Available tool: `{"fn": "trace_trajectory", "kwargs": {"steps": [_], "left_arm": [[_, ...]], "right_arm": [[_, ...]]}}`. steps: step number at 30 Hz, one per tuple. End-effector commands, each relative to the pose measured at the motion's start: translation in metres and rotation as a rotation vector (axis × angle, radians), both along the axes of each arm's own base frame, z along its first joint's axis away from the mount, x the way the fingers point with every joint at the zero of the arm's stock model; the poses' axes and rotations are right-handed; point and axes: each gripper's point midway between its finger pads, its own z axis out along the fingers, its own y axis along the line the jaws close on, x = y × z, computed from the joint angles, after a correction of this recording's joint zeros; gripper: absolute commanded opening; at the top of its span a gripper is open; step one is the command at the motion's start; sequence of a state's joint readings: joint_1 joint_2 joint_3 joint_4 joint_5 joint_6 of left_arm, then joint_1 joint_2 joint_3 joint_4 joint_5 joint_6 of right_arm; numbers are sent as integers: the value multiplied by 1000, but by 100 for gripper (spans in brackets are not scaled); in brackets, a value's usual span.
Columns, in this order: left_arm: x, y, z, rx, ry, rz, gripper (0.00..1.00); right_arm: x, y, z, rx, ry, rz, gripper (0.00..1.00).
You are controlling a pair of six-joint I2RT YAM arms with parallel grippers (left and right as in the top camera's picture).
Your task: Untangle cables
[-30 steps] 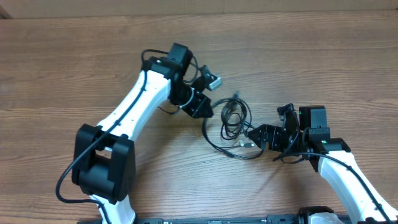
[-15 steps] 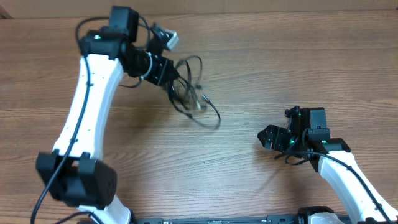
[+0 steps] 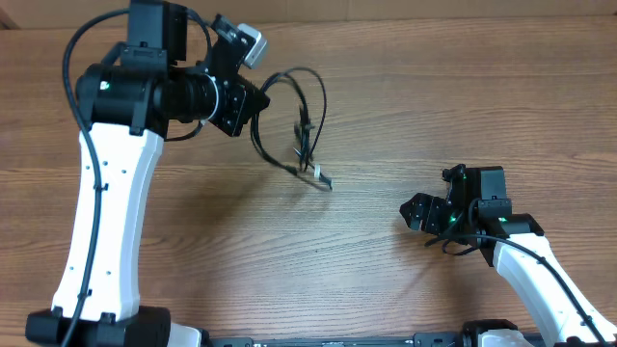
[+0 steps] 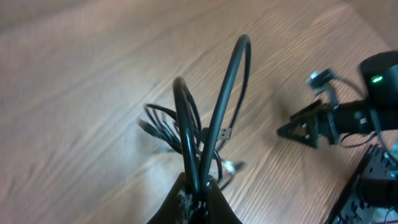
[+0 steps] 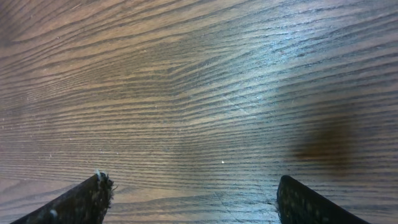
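Left gripper [image 3: 254, 97]: clenched on the cables. Two strands of the bundle are pinched between my fingers [image 4: 186, 200], and in the left wrist view they rise out of the closed jaws as tall narrow loops.
Cables [image 3: 307, 123]: one tangled bundle of thin black cords hanging from my left gripper over the far, left-of-centre part of the tabletop [image 3: 453, 87]. The loops spread to the right of the gripper and trail down toward the wood. I cannot tell whether the lowest part touches it.
Plug [image 3: 323, 179]: a silver-tipped end at the bottom of the bundle, pointing toward the near right.
Right gripper [image 3: 413, 214]: released, with the jaws wide apart and nothing between them. Its wrist view shows only bare wood grain between the two fingertips [image 5: 88, 198]. It sits low at the near right, well apart from the cables.
Green light [image 3: 501, 222]: lit on my right arm, just behind the gripper.
Change from a second ago: the bundle then lay on the tabletop between my two grippers, its near end just beside the right one. My left arm has since swung up and away to the far left, carrying the whole bundle with it. My right gripper has kept its place and its wide opening.
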State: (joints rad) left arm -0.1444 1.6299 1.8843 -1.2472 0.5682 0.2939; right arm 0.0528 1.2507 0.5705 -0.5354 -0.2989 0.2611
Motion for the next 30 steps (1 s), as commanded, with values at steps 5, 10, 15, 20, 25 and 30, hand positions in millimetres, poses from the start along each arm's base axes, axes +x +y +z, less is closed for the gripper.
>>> {"fn": "trace_trajectory", "kwargs": {"steps": [5,10,15,20,25,30], "left_arm": [[20,45,-54,240,141,254,4],[25,67,-57,283,172,443,4],[21,45,-56,198,221,443,4],[10,-4,-58,155,235,306,34],[11,-9,-70,270,195,279,93],[25,13,-86,328,230,424,86]], "right_arm": [[7,-2,5,-7,-17,-11,83],[6,-2,5,-7,-16,-11,83],[8,-2,6,-7,-21,-11,83],[7,-2,6,-7,-19,-11,83],[7,-2,5,-7,-18,-11,83],[7,-2,6,-7,-18,-11,83]]}}
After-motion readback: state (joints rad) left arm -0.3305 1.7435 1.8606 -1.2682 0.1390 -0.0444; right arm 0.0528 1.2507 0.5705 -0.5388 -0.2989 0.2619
